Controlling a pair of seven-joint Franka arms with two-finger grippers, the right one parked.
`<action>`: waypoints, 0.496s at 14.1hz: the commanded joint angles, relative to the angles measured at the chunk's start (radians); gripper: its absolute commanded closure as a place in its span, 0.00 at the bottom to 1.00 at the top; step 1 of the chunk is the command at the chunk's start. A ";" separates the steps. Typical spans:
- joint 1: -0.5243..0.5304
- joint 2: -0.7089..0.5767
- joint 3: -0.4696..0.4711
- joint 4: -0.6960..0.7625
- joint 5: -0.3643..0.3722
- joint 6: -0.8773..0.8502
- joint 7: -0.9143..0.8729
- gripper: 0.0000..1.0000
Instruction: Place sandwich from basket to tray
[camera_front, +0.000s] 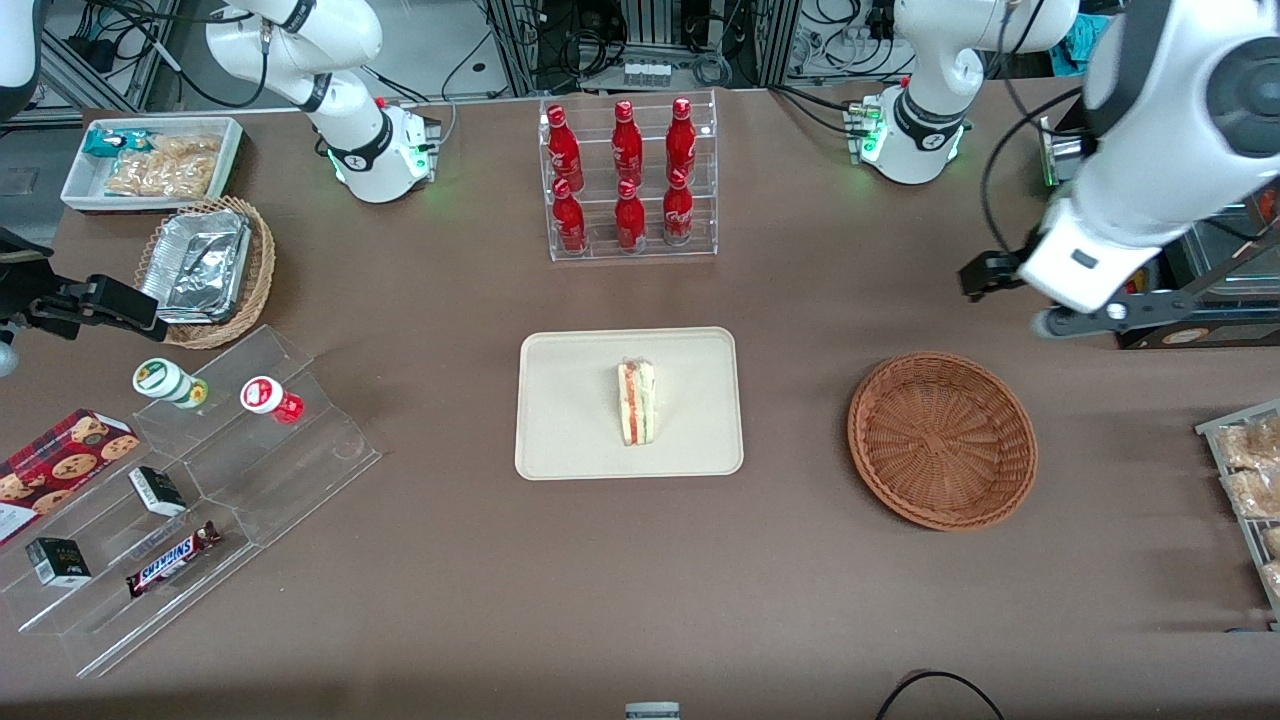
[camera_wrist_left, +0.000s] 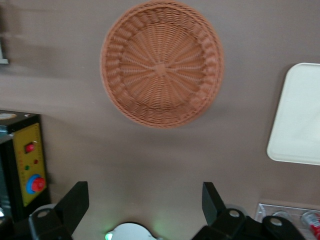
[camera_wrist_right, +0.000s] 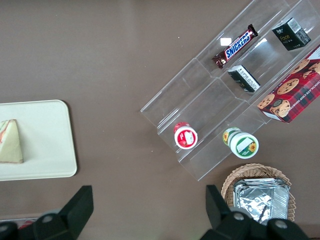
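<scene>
Sandwich (camera_front: 636, 402) on edge on tray (camera_front: 570, 420); basket (camera_front: 942, 439) empty.

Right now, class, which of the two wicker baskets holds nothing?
The reddish-brown round basket, beside the tray; the tan basket holds foil containers. The gripper hovers above the table, jaws open.

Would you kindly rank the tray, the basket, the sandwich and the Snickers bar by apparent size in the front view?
1. Tray, largest.
2. Basket.
3. Sandwich and Snickers bar: too alike to rank.
The pincer hangs open above the table beside the basket.
</scene>
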 joint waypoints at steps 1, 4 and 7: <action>0.063 -0.030 -0.014 -0.016 0.011 -0.014 0.065 0.00; 0.101 -0.027 -0.014 -0.003 0.011 -0.012 0.091 0.00; 0.111 -0.019 -0.014 0.027 0.002 -0.014 0.108 0.00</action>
